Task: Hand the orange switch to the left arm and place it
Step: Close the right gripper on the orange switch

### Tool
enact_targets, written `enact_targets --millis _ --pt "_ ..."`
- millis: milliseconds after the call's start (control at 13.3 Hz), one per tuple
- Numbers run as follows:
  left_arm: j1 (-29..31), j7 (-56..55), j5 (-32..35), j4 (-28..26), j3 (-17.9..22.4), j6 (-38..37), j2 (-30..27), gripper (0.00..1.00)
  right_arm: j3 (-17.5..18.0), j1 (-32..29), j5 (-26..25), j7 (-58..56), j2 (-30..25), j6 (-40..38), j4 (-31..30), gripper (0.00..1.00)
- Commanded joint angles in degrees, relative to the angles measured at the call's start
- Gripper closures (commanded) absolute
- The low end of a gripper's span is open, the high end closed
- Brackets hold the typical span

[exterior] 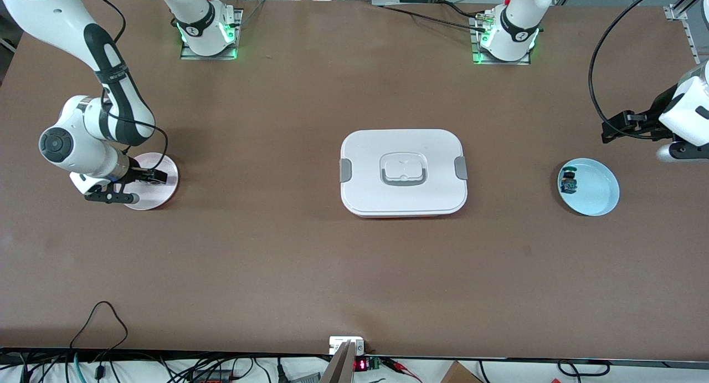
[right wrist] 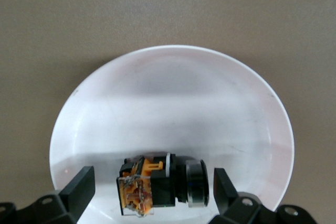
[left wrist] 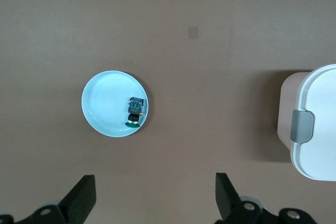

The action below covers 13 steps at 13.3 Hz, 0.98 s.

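Risking a glancing pinch: right gripper [right wrist: 149, 195] hanging fingers apart low over the pink plate [exterior: 166, 175], straddling the orange switch [right wrist: 160, 184] lying on its side, liable to roll or skid away on closing. Well clear of the box [exterior: 403, 172] mid-table: both grippers. Waiting with fingers apart above the table near the blue plate [left wrist: 102, 106] holding the blue-and-green part [left wrist: 135, 111]: left gripper [left wrist: 155, 203].

Orange switch [right wrist: 160, 184]: orange block body with black cylindrical end, lying on its side on the pink plate [right wrist: 173, 93], between the open right hand's [right wrist: 152, 192] fingers. White box [exterior: 404, 172], lid closed, flat at desk centre.
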Motion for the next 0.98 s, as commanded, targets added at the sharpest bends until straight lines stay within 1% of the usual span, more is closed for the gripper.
enact_targets --millis 0,603,678,753,828,904 --pt "0.15 -0.77 -0.96 1.29 0.03 -1.26 0.35 0.00 0.53 -0.60 -2.66 -0.97 -0.22 1.00 -0.87 0.00" --pt "0.15 -0.77 -0.96 1.29 0.03 -1.35 0.26 0.00 0.45 -0.51 -2.66 -2.20 1.19 0.91 -1.13 0.00" --pt "0.06 -0.77 -0.96 1.29 0.03 -1.35 0.26 0.00 0.53 -0.51 -2.75 -2.72 1.10 0.74 -1.14 0.09" --pt "0.06 -0.86 -0.96 1.29 0.03 -1.61 0.26 0.00 0.53 -0.60 -2.75 -4.03 0.93 0.39 -1.14 0.41" --pt "0.06 -0.86 -0.96 1.29 -0.06 -1.61 0.26 0.00 0.53 -0.60 -2.75 -5.70 0.75 0.04 -0.96 0.70" --pt "0.06 -0.86 -0.96 1.29 -0.06 -1.61 0.26 0.00 0.53 -0.60 -2.58 -5.80 0.40 -0.75 -0.44 0.86"
